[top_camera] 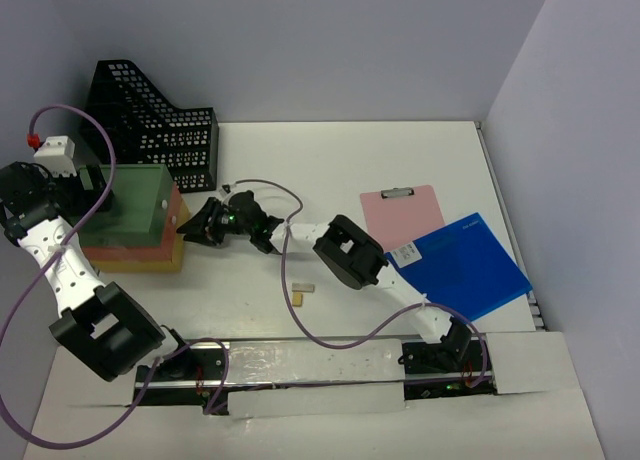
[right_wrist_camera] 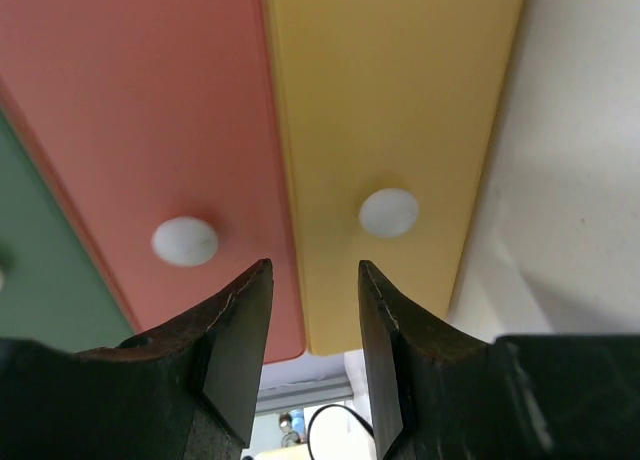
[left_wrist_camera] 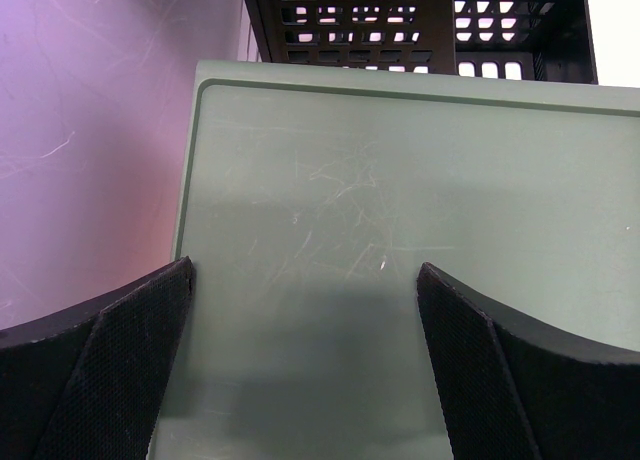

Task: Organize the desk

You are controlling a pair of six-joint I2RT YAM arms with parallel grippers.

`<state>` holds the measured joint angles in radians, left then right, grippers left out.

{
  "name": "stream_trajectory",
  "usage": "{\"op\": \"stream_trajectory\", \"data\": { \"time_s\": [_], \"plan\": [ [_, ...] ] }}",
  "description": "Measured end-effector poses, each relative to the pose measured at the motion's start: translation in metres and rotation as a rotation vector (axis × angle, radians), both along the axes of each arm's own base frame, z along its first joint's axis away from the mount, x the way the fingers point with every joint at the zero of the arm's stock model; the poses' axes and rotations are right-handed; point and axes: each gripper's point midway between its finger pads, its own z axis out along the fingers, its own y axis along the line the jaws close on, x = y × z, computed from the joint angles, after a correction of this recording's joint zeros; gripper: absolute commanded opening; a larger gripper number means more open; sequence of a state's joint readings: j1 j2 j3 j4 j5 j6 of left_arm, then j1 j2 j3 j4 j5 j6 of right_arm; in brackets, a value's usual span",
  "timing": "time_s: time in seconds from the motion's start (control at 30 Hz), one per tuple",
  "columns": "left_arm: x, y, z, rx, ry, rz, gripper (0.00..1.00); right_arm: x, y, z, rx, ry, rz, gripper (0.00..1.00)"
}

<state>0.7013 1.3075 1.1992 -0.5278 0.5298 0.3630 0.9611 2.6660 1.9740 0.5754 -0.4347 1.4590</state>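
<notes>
Early days imo. Far left, the black rack [top_camera: 150,120] sits at the back of the white desk [top_camera: 350,160]. Just in front is the drawer stack. Our left claw [left_wrist_camera: 305,270] is spread wide over the green drawer [top_camera: 140,195], gripping nothing. Right claw [right_wrist_camera: 315,270] has a narrow gap w/ nothing in it, pointed at the red drawer [right_wrist_camera: 150,130] and yellow drawer [right_wrist_camera: 390,110]. We'd say what's left to sort is the small beige bit [top_camera: 303,291] mid-desk, then the pink clipboard [top_camera: 400,215] w/ the blue folder [top_camera: 465,265] overlapping it.
</notes>
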Motion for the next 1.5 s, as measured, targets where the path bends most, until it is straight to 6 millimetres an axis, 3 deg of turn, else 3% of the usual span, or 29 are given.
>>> {"op": "stream_trajectory", "data": {
  "time_s": [0.57,1.03,1.2,1.5],
  "plan": [
    [0.000,0.000,0.000,0.001,0.000,-0.004,0.99,0.011,0.008,-0.036,-0.039,0.048,-0.044,0.48],
    [0.000,0.000,0.000,0.003,0.000,-0.006,0.99,0.017,0.010,-0.033,-0.023,0.073,-0.078,0.46],
    [0.000,0.000,0.000,0.003,0.000,-0.006,0.99,0.022,0.011,-0.035,-0.015,0.085,-0.092,0.40],
    [0.000,0.000,0.000,0.005,0.000,-0.006,0.99,0.022,0.012,-0.034,0.004,0.113,-0.094,0.41]
  ]
}}
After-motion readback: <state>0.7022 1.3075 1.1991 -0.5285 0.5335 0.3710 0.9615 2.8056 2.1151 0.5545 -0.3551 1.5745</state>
